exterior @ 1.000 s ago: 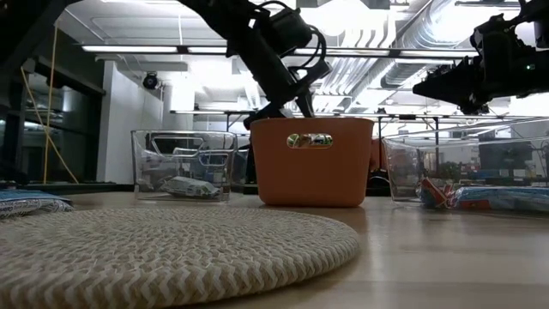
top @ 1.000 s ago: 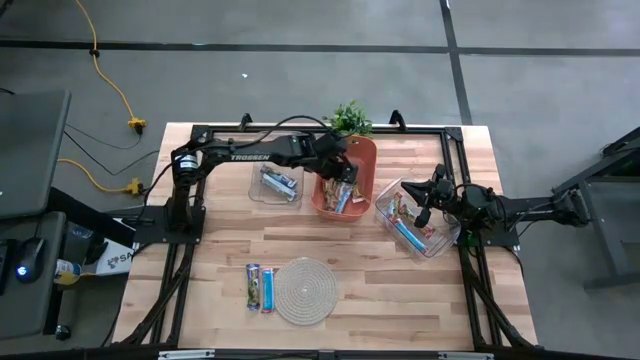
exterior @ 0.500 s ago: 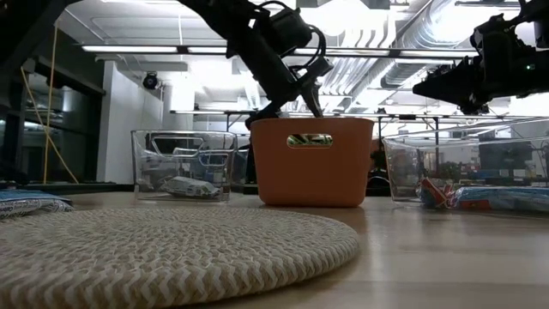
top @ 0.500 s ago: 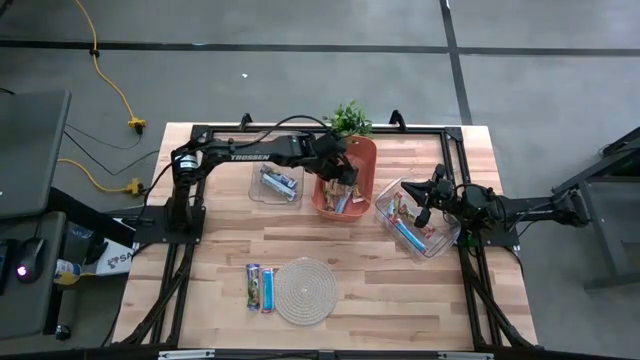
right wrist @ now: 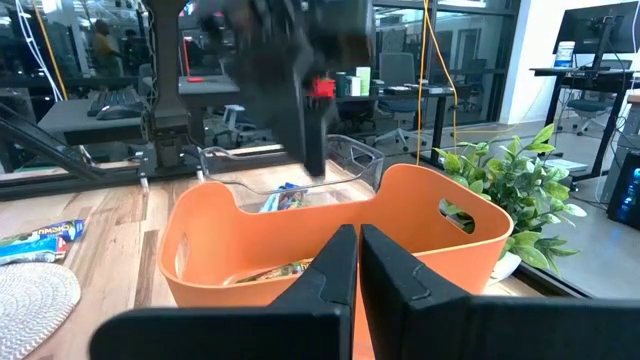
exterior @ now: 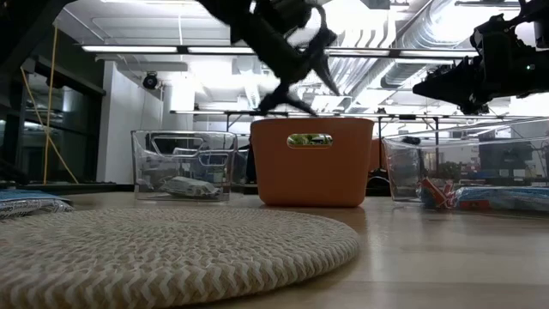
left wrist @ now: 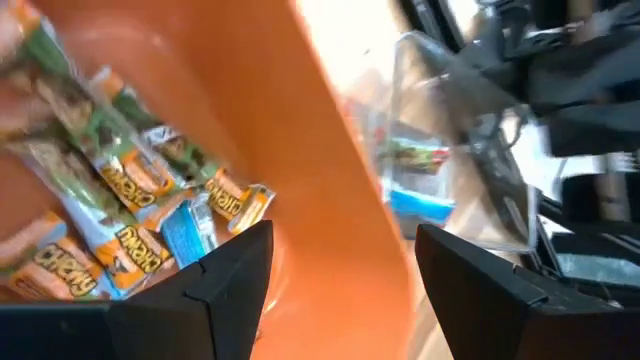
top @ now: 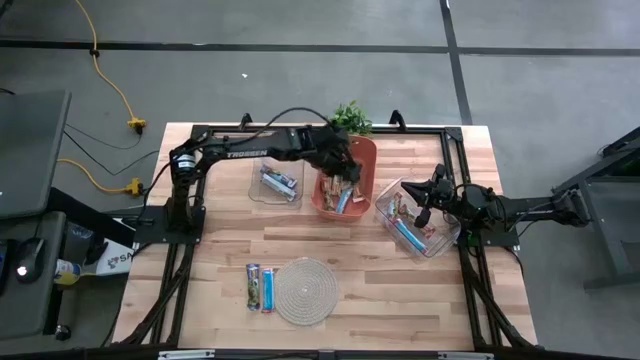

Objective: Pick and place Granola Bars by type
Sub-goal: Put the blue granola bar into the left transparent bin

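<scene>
Granola Bars lie in three bins and on the table. The orange bin (top: 362, 172) holds several green-brown bars (left wrist: 120, 185) and a light blue one (left wrist: 188, 234). My left gripper (left wrist: 340, 262) hangs open above this bin's inside, near its wall, with nothing between its fingers; the low view shows it (exterior: 302, 84) just over the rim. Two bars (top: 260, 287) lie flat on the table left of the round woven mat (top: 305, 290). My right gripper (right wrist: 356, 268) is shut and empty, level, above the right clear bin (top: 418, 235).
A clear bin (top: 275, 184) with bars stands left of the orange bin, and the right clear bin holds red-brown and blue bars. A small green plant (top: 350, 117) stands at the table's far edge behind the orange bin. Bare wood lies near the front right.
My left gripper has opened its fingers over the orange bin and risen from the rim to a little above it, turning slightly. The bins and the bars on the table have stayed in place.
</scene>
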Controlling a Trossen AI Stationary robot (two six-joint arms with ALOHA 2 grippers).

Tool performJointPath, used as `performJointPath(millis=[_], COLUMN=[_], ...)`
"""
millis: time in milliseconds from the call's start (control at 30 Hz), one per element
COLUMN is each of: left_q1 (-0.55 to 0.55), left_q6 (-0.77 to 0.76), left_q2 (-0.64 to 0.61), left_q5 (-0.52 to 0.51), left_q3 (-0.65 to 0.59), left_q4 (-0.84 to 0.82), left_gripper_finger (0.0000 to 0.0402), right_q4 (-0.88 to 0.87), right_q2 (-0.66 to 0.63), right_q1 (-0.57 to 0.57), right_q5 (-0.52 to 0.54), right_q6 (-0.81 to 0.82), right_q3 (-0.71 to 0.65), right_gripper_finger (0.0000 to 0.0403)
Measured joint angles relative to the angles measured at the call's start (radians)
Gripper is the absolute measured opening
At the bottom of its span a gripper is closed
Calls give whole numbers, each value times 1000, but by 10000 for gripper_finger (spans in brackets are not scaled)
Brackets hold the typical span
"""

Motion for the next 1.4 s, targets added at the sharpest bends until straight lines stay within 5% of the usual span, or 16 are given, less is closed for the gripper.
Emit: performJointPath(millis=[500,633,967,1400], left_q1=[-37,-74,-302,-683], left_q6=[197,184,-84,-594], left_q2=[-17,-113,-220,-232], left_q5=[-292,-345,-649,-781], left_q3=[659,596,596,404], left_q4=[-582,-599,-1065,-1059], left_gripper_finger=[243,243,243,243], right_q4=[0,0,0,0], right_q2=[0,0,0,0], right_q1=[0,0,0,0], right_q5=[0,0,0,0], right_q6=[0,0,0,0], right_q3=[0,0,0,0], right_gripper_finger=[0,0,0,0])
